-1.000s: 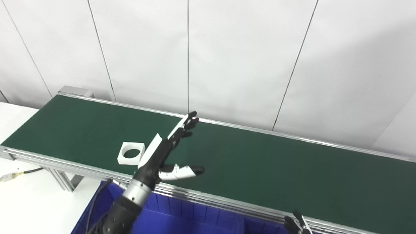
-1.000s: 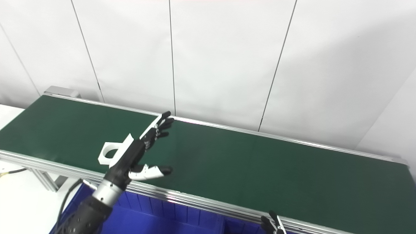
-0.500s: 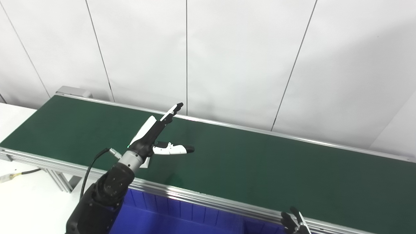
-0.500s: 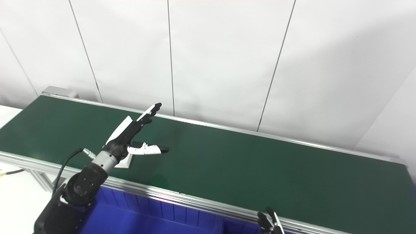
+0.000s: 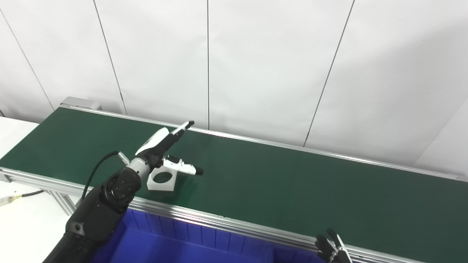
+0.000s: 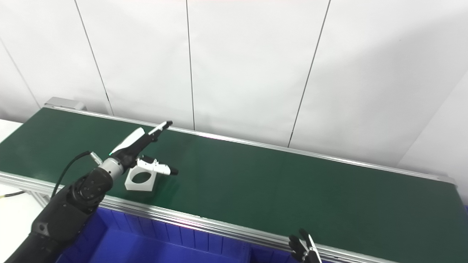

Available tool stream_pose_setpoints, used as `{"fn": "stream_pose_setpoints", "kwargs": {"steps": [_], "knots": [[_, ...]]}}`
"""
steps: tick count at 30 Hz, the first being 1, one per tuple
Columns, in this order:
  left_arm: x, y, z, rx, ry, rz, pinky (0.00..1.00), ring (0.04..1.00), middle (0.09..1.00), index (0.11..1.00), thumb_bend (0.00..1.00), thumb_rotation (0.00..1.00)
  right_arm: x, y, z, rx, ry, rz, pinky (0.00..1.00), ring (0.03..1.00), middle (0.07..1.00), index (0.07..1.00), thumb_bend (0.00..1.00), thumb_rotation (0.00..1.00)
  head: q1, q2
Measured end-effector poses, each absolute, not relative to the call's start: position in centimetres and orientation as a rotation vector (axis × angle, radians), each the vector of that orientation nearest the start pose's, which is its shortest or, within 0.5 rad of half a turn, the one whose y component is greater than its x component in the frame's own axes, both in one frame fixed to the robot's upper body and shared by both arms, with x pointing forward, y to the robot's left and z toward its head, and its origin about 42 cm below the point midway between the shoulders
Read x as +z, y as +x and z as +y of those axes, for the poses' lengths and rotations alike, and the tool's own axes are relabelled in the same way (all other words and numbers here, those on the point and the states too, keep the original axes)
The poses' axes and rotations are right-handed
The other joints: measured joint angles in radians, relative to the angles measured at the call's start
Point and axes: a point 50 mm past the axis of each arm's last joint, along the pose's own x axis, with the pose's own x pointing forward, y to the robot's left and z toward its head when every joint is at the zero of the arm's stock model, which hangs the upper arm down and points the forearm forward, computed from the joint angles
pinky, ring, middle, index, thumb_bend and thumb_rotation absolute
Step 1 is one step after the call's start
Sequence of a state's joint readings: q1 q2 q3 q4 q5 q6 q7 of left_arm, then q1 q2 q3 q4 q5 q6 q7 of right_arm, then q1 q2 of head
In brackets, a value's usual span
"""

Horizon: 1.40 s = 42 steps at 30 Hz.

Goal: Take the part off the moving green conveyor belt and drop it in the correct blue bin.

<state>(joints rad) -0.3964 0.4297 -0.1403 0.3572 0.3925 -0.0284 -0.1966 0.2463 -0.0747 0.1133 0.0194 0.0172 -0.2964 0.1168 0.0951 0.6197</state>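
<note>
A white square part with a round hole [image 5: 162,178] lies flat on the green conveyor belt [image 5: 278,182], close to the belt's near rail. My left hand [image 5: 161,148] hovers just above and behind the part, open, with fingers stretched toward the wall and the thumb [image 5: 184,168] reaching out over the part's right corner. It holds nothing. Only the fingertips of my right hand [image 5: 332,248] show at the bottom edge, spread apart. The blue bin [image 5: 172,243] sits below the belt's near rail.
A second blue bin compartment [image 6: 270,255] adjoins the first, past a divider. The belt's aluminium rails [image 5: 226,223] run along both long sides. A white wall stands close behind the belt. A cable [image 5: 22,193] lies on the white table at left.
The part has ridden the belt rightward. My left hand swung back to the left and lowered, ending just over the part, which it hid half a second ago.
</note>
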Motion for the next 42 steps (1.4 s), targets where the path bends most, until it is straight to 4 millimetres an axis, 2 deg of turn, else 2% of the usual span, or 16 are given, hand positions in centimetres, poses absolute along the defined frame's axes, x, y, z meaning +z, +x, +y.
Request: {"fn": "stream_pose_setpoints", "kwargs": {"steps": [6, 11, 17, 28, 31, 33, 34, 35, 36, 37, 38, 39, 40, 41, 42], "knots": [[14.2, 41.4, 31.0, -0.302, 0.978, 0.048, 0.98, 1.0, 1.0, 0.992, 0.98, 0.32, 4.9, 19.3, -21.3, 0.174, -0.033, -0.045, 0.86, 0.876, 0.877, 0.959, 0.67, 0.88, 0.008, 0.0], [14.0, 41.9, 30.8, -0.32, 1.039, 0.059, 0.98, 1.0, 0.999, 0.985, 0.99, 0.3, 5.0, 19.4, -21.5, 0.168, -0.032, -0.051, 0.86, 0.873, 0.872, 0.955, 0.68, 0.87, 0.02, 0.0], [12.4, 41.7, 30.9, -0.341, 1.11, 0.097, 1.0, 0.997, 0.992, 0.979, 0.98, 0.28, 4.9, 19.4, -21.7, 0.164, -0.026, -0.052, 0.85, 0.871, 0.87, 0.956, 0.69, 0.87, 0.023, 0.002], [11.1, 41.3, 30.2, -0.383, 1.252, 0.119, 1.0, 0.993, 0.997, 0.994, 0.95, 0.24, 4.8, 19.3, -21.9, 0.158, -0.018, -0.062, 0.86, 0.869, 0.871, 0.947, 0.68, 0.87, 0.038, 0.005], [10.6, 41.2, 30.4, -0.387, 1.262, 0.139, 0.99, 0.977, 0.979, 0.973, 0.92, 0.16, 4.8, 19.3, -22.0, 0.156, -0.021, -0.063, 0.85, 0.866, 0.869, 0.942, 0.68, 0.87, 0.038, 0.005], [10.6, 41.2, 30.2, -0.388, 1.264, 0.131, 0.99, 0.976, 0.976, 0.97, 0.91, 0.15, 4.8, 19.3, -22.0, 0.155, -0.022, -0.064, 0.85, 0.866, 0.869, 0.942, 0.68, 0.87, 0.04, 0.008], [10.6, 41.3, 30.0, -0.39, 1.262, 0.117, 0.95, 0.945, 0.957, 0.949, 0.87, 0.07, 4.8, 19.3, -22.0, 0.155, -0.022, -0.064, 0.85, 0.864, 0.869, 0.943, 0.68, 0.87, 0.041, 0.008], [10.6, 41.3, 29.7, -0.39, 1.257, 0.109, 0.93, 0.935, 0.951, 0.942, 0.85, 0.04, 4.8, 19.3, -22.1, 0.154, -0.022, -0.064, 0.85, 0.863, 0.869, 0.943, 0.68, 0.87, 0.041, 0.008], [10.7, 41.4, 29.4, -0.387, 1.249, 0.098, 0.85, 0.887, 0.929, 0.902, 0.82, 0.01, 4.8, 19.3, -22.1, 0.154, -0.024, -0.063, 0.85, 0.86, 0.866, 0.94, 0.68, 0.87, 0.041, 0.009], [10.7, 41.4, 29.3, -0.385, 1.244, 0.093, 0.82, 0.871, 0.922, 0.889, 0.81, 0.01, 4.8, 19.2, -22.1, 0.153, -0.025, -0.063, 0.85, 0.859, 0.865, 0.939, 0.68, 0.87, 0.044, 0.009], [10.6, 41.4, 29.3, -0.382, 1.235, 0.094, 0.72, 0.799, 0.867, 0.836, 0.74, 0.0, 4.8, 19.2, -22.2, 0.151, -0.026, -0.063, 0.85, 0.859, 0.863, 0.937, 0.68, 0.87, 0.048, 0.011], [10.5, 41.4, 29.3, -0.38, 1.22, 0.099, 0.66, 0.762, 0.838, 0.809, 0.7, 0.0, 4.8, 19.2, -22.2, 0.149, -0.027, -0.064, 0.85, 0.858, 0.862, 0.936, 0.68, 0.86, 0.048, 0.011], [10.5, 41.5, 29.3, -0.374, 1.209, 0.099, 0.58, 0.667, 0.77, 0.729, 0.65, 0.0, 4.9, 19.1, -22.3, 0.147, -0.028, -0.063, 0.85, 0.858, 0.862, 0.937, 0.68, 0.86, 0.048, 0.011], [10.6, 41.6, 29.2, -0.364, 1.206, 0.093, 0.55, 0.635, 0.746, 0.702, 0.63, 0.0, 4.8, 19.0, -22.4, 0.146, -0.029, -0.063, 0.85, 0.858, 0.862, 0.937, 0.68, 0.86, 0.048, 0.011], [10.8, 41.8, 29.3, -0.357, 1.207, 0.092, 0.46, 0.517, 0.624, 0.621, 0.56, 0.0, 4.8, 19.0, -22.4, 0.146, -0.03, -0.063, 0.85, 0.859, 0.863, 0.939, 0.69, 0.86, 0.051, 0.014]]}}
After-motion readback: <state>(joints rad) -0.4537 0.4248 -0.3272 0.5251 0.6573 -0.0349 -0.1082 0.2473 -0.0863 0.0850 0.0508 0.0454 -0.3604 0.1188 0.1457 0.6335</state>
